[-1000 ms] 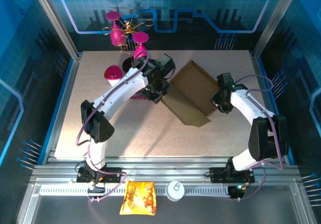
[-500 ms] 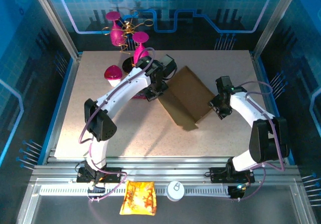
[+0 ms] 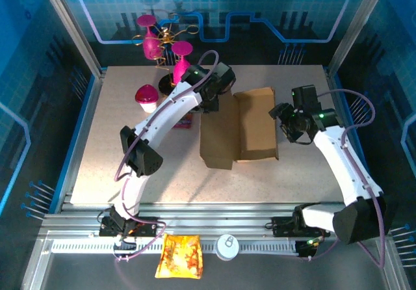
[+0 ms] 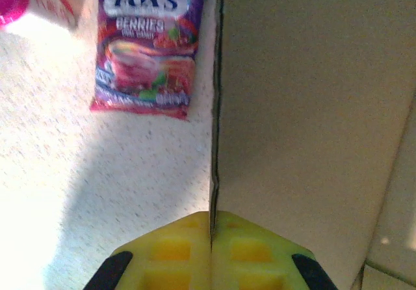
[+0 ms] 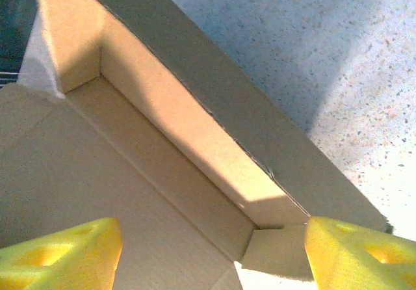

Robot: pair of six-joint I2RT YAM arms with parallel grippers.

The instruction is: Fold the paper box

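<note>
At centre, one paper box [image 3: 237, 131]; beside it, seemingly one packet [image 4: 146, 49].

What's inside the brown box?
Only bare cardboard shows inside the paper box: its floor and low walls. Whatever lies under the big darker flap is covered.

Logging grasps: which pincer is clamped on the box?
The left pincer, shut on the box's panel edge; the right pincer is open, above the box's inside.

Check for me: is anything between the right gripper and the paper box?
Nothing visible. The right gripper hangs open over the paper box, bare cardboard between its fingers. The snack packet lies off the box's left side.
</note>
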